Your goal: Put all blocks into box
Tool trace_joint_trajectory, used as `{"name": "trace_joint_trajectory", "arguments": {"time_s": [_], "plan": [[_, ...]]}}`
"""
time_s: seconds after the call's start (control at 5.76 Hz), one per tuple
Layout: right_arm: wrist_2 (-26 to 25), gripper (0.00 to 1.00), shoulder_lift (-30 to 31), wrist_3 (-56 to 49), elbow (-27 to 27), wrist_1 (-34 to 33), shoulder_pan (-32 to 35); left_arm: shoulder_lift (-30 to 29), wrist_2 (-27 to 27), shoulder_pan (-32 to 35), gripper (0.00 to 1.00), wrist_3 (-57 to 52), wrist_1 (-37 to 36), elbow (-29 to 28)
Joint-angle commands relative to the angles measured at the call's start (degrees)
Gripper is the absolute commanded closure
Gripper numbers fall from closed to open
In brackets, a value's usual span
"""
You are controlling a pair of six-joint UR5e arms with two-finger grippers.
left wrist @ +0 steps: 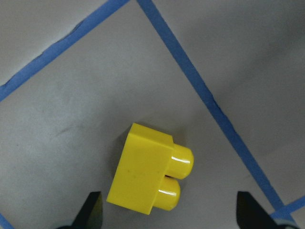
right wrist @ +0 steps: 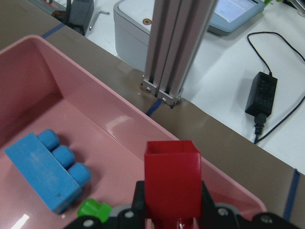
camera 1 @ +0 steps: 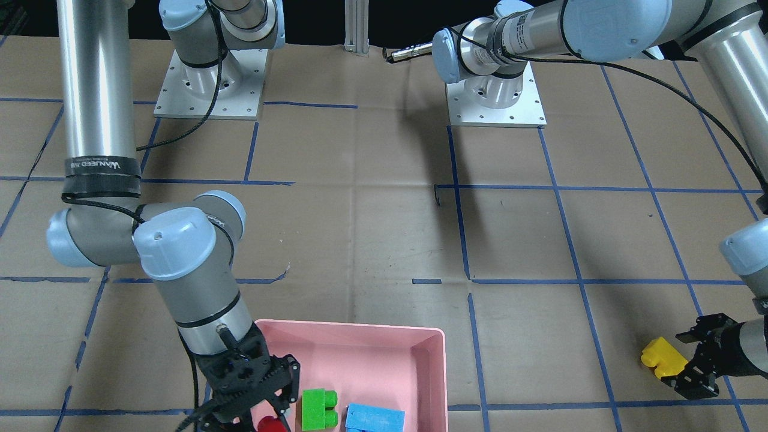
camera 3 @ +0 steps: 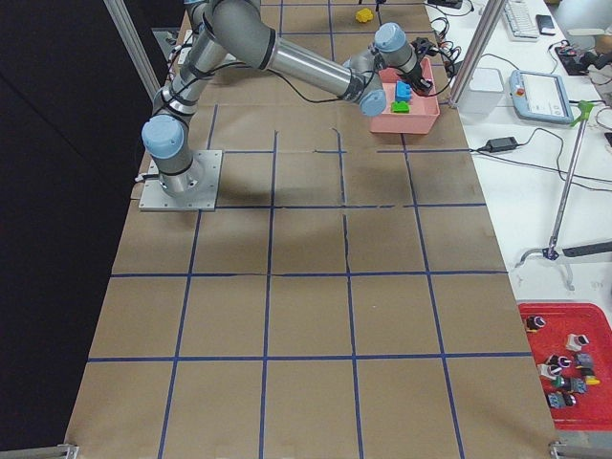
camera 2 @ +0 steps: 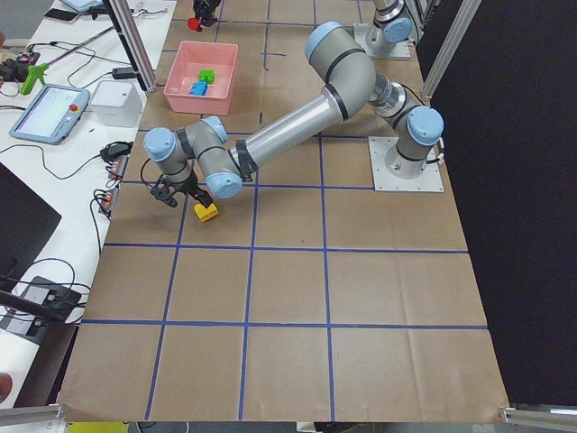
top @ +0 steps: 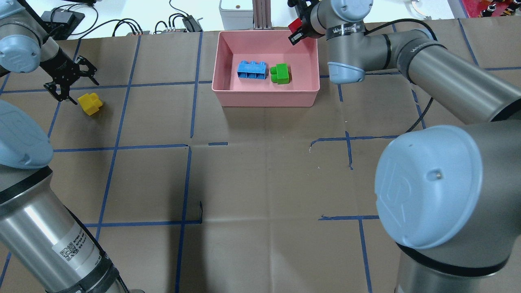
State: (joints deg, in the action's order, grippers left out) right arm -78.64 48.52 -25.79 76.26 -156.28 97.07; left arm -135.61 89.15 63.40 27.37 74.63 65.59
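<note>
Pinching the small red block (right wrist: 171, 176) tight in the right gripper (top: 299, 31), up above the rim at the top right corner of the pink box (top: 264, 99) in the overhead view. Lying inside, mid-box: the light-blue block (top: 252, 70) and, just to its right, the green block (top: 281, 74). Over at upper left, hovering low with the left gripper (left wrist: 171, 212) spread wide over the yellow block (left wrist: 145, 169). Sitting on the brown paper at lower centre of the wrist view, close by the left-hand fingertip, farther from the right-hand one, studs pointing right, blue tape (left wrist: 205, 90) just beside.
</note>
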Motion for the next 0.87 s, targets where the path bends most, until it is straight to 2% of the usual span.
{"name": "trace_joint_trajectory", "arguments": {"time_s": [0.0, 0.17, 0.35, 0.52, 0.69], "plan": [[0.5, 0.95, -4.7, 9.6, -3.8, 0.4, 3.3, 0.0, 0.1, -0.2, 0.01, -1.9, -3.9, 3.9], [2.2, 0.82, -3.9, 11.2, -3.1, 1.9, 3.5, 0.0, 0.4, -0.5, 0.01, -2.8, -7.2, 6.3], [2.4, 0.01, -3.7, 11.5, -3.8, 11.9, 3.5, 0.0, 0.5, -0.6, 0.02, -3.5, -8.1, 6.7], [2.3, 0.0, -2.9, 11.5, -4.0, 14.4, 3.4, 0.0, 0.5, -0.6, 0.13, -3.6, -8.1, 6.7], [2.3, 0.0, -2.6, 11.4, -4.2, 14.4, 3.3, 0.1, 0.5, -0.6, 0.32, -3.6, -7.9, 6.5]]}}
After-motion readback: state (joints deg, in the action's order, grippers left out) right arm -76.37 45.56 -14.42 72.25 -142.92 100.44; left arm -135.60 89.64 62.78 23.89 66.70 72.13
